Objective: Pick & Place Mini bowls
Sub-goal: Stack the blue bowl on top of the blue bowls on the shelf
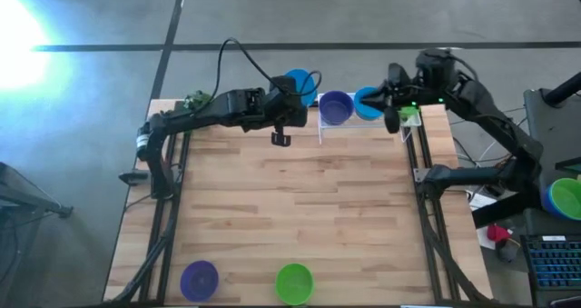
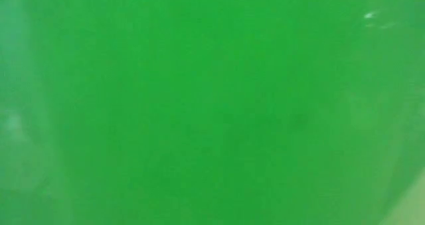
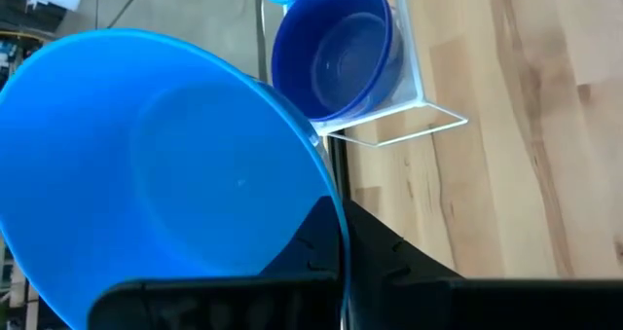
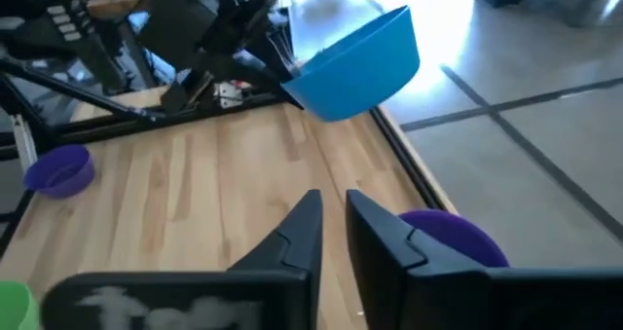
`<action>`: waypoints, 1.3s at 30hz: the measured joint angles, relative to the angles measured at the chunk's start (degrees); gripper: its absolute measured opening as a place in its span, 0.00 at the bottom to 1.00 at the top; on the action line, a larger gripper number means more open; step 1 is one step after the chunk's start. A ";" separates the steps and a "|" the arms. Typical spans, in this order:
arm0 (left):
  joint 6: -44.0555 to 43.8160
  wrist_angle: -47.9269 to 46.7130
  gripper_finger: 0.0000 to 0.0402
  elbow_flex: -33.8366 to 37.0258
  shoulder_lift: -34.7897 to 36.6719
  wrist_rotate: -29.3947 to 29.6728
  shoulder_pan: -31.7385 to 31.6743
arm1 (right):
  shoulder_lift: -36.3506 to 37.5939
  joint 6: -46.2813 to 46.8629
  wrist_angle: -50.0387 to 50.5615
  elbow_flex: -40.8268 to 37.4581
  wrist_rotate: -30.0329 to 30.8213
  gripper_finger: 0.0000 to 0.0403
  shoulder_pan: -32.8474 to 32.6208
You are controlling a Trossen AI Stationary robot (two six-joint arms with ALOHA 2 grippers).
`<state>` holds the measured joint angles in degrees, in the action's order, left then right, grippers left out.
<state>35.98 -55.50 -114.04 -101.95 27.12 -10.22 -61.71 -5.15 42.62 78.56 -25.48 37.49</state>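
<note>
**Bowls at the rack, two more at the near edge**

Left gripper [image 1: 292, 88] hangs at about 12 o'clock over the table's [image 1: 300, 199] far edge, clamped on the rim of a sky-blue mini bowl [image 3: 165, 174], which tilts in the air. Just to its 3 o'clock stands the white wire rack [image 3: 414, 116], holding a purple mini bowl [image 1: 336, 107] and a second blue mini bowl [image 1: 368, 102] beside it. The right gripper [image 4: 333, 223] hovers at that rack, fingers a narrow slit apart and holding nothing. On the near edge, a purple bowl [image 1: 199, 279] sits at 7 o'clock and a green bowl [image 1: 293, 282] at 6 o'clock. The low view is filled with green, probably that bowl's wall.
</note>
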 joint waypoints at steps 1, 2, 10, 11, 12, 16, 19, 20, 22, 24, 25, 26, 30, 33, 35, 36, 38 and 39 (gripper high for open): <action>0.25 -0.01 0.00 0.00 0.00 0.01 0.00 | -0.80 -0.06 -0.46 0.00 0.13 0.14 -0.34; 0.55 -0.01 0.00 0.01 0.00 0.01 0.01 | -1.67 -0.05 -1.44 0.01 0.42 0.17 -0.71; 6.54 0.15 0.00 1.23 0.00 4.03 0.74 | -7.24 -0.64 -12.91 1.47 6.22 0.28 -2.39; 7.27 0.36 0.00 1.59 0.00 5.24 0.80 | -7.86 -0.02 -14.48 1.77 6.21 0.29 -2.40; 7.85 0.54 0.00 1.94 0.00 6.51 0.83 | -8.45 1.05 -16.18 2.08 6.17 0.29 -2.40; 9.98 0.99 0.00 3.49 0.00 11.68 1.05 | -11.65 2.39 -17.93 3.51 6.19 0.29 -2.63; 11.57 1.50 0.00 4.83 0.00 13.17 1.39 | -14.91 1.75 -17.94 5.16 6.18 0.29 -3.80; 11.87 1.46 0.00 5.21 0.00 13.44 1.48 | -15.85 0.94 -17.90 5.78 6.14 0.29 -4.11; 11.96 1.49 0.00 5.90 0.00 13.49 1.62 | -17.72 -0.59 -17.91 7.13 6.02 0.29 -4.62; 12.09 1.89 0.00 6.61 0.00 14.13 1.72 | -19.38 -0.67 -17.91 8.82 5.99 0.29 -4.66; 12.19 1.93 0.00 6.82 0.00 15.08 1.81 | -19.93 -0.46 -17.87 9.52 6.04 0.29 -4.63; 12.34 1.94 0.00 7.02 0.00 16.03 1.86 | -20.41 -0.21 -17.77 10.18 6.11 0.29 -4.59; 12.90 1.94 0.00 7.58 0.00 17.89 1.93 | -21.81 -0.66 -17.67 11.39 6.13 0.29 -4.61; 13.45 1.99 0.00 7.61 0.00 17.86 2.16 | -23.19 -0.82 -17.32 11.30 6.11 0.29 -4.80; 13.51 2.02 0.00 7.61 0.02 17.87 2.19 | -23.88 -0.71 -17.43 11.30 6.10 0.29 -4.91; 13.51 2.02 0.00 7.61 0.02 17.85 2.19 | -24.16 -0.87 -17.47 11.30 6.08 0.29 -4.89; 13.51 2.02 0.00 7.61 0.02 17.84 2.16 | -24.68 -1.28 -17.88 11.30 5.99 0.29 -4.98; 13.51 2.02 0.00 7.61 0.02 17.84 2.16 | -25.00 -1.26 -17.89 11.30 5.98 0.29 -4.98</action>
<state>49.50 -53.47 -106.43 -101.93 44.96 -8.05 -86.71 -6.42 24.73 89.86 -19.51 32.51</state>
